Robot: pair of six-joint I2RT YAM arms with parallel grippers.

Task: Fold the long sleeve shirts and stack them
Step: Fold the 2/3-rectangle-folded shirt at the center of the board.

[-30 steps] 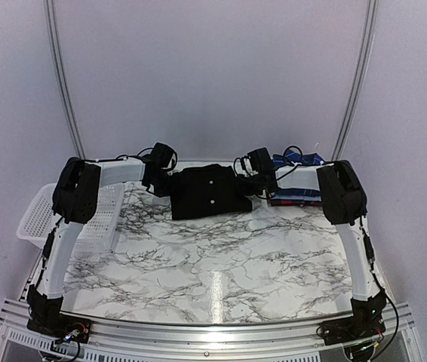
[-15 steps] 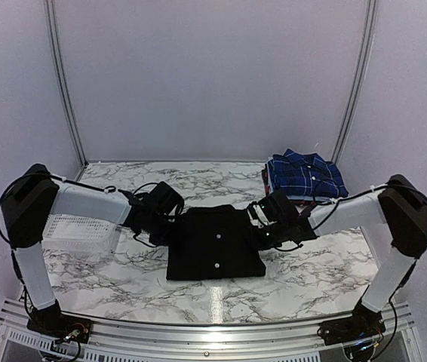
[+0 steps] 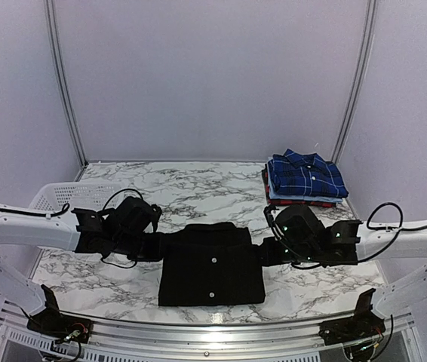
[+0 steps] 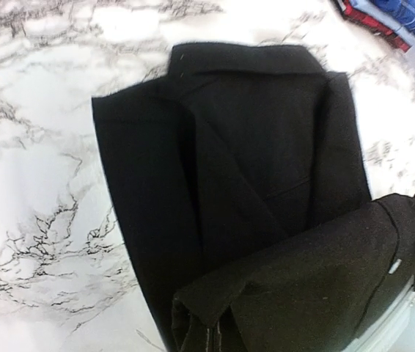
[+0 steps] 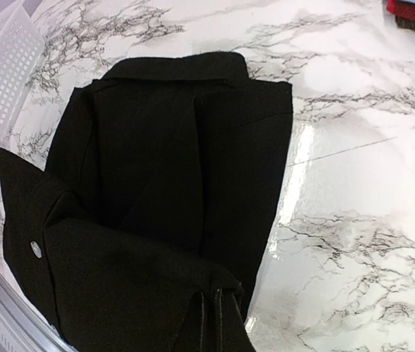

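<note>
A plain black shirt (image 3: 212,264) with small white buttons sits near the front edge of the marble table (image 3: 198,197). My left gripper (image 3: 158,246) is shut on its left edge and my right gripper (image 3: 263,253) is shut on its right edge. In the left wrist view, the gripper (image 4: 222,339) pinches a raised fold of black cloth (image 4: 317,279) above the rest of the shirt, which lies flat with its collar far. The right wrist view shows the same: the gripper (image 5: 210,323) is clamped on a lifted fold (image 5: 119,279). A blue plaid shirt (image 3: 306,175) tops a folded stack at the back right.
A white mesh basket (image 3: 61,197) stands at the left edge of the table, behind my left arm. Light blue and red folded cloth (image 3: 301,200) lies under the plaid shirt. Both arms stretch low and wide across the table's near half.
Both arms have swung up and outward, carrying the black shirt from the far middle of the table to near the front edge. Both grips stayed shut on it.
</note>
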